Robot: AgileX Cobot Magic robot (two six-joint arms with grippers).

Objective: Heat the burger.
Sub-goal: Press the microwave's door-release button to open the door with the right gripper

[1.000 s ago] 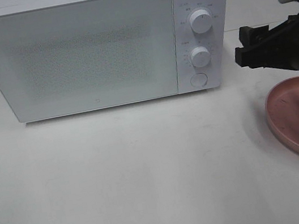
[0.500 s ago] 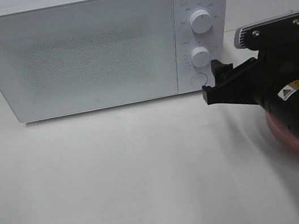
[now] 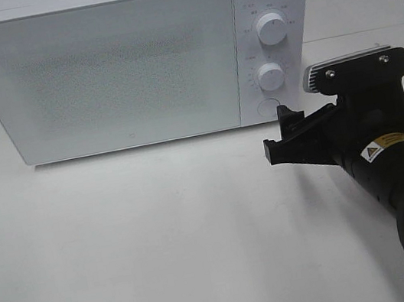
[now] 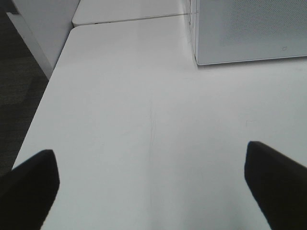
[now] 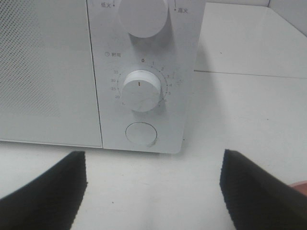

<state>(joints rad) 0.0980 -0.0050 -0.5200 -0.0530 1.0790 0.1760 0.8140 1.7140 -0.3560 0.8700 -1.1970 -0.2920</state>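
Note:
The burger is hidden behind my right arm in the high view. My right gripper point(image 3: 277, 134) is open and empty, a little above the table in front of the microwave's point(image 3: 119, 72) control panel. In the right wrist view its fingers point(image 5: 48, 191) frame the round door button point(image 5: 140, 133) below the timer knob point(image 5: 140, 90). The microwave door is shut. My left gripper point(image 4: 151, 191) is open with nothing in it, over bare table to the left of the microwave point(image 4: 249, 28). It does not show in the high view.
Two white knobs point(image 3: 271, 28) point(image 3: 271, 76) and a round button point(image 3: 268, 107) sit on the microwave's right panel. A sliver of the pink plate point(image 5: 300, 185) shows at the right wrist view's edge. The table's left edge point(image 4: 43, 100) drops to a dark floor.
My right arm has swung left from over the pink plate to in front of the microwave's control panel, and now covers the plate and burger. The left gripper shows no change.

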